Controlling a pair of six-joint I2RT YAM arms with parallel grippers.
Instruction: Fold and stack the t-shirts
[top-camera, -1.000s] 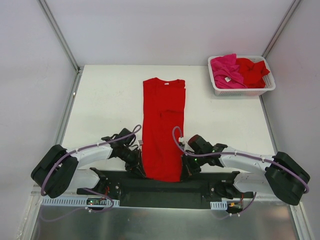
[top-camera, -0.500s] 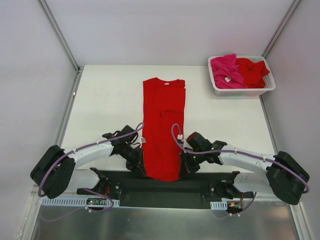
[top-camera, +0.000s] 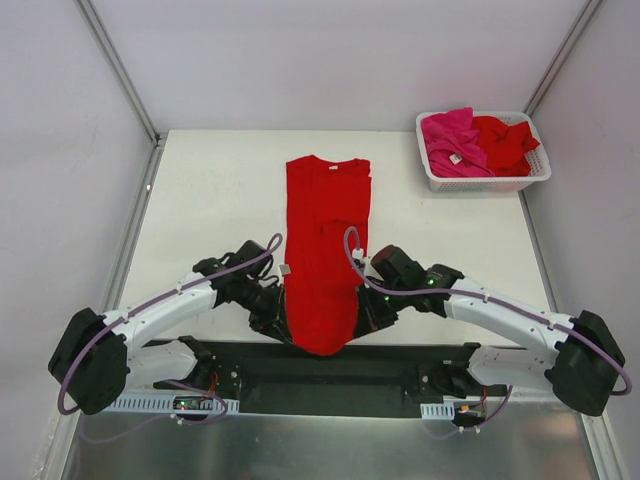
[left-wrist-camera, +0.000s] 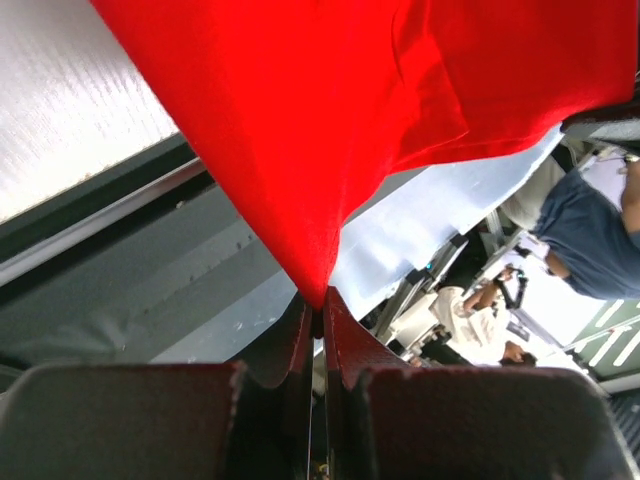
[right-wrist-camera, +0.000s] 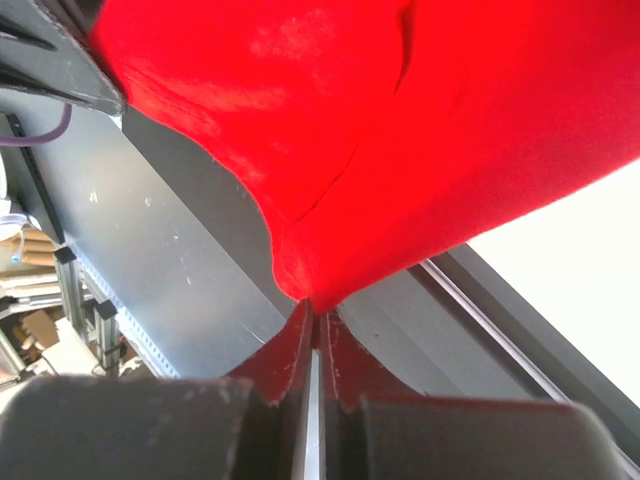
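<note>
Right now I am pinching the near hem of the red t-shirt (top-camera: 325, 230) with both hands; my left hand (left-wrist-camera: 313, 305) is pressed together on the hem's left corner, and my right hand (right-wrist-camera: 312, 310) is pressed together on the right corner, the cloth rising out of each in a taut peak. The shirt is lying on the counter (top-camera: 210, 200) as a narrow strip, already folded lengthwise; its long axis is running straight away from me, collar at the far end, hem at my end and lifting off the surface. Both hands are sitting level with each other, one on either side of the strip, so neither is nearer; the collar is lying directly ahead of both, and I am judging that the next fold is calling for carrying the hem forward along that axis. Far off to my right the basket (top-camera: 537, 178) is holding a magenta-pink t-shirt (top-camera: 447, 135) and another red t-shirt (top-camera: 505, 140); a small white label (top-camera: 455, 158) is showing on the pink one, too small to read; no brand or writing is showing elsewhere.
</note>
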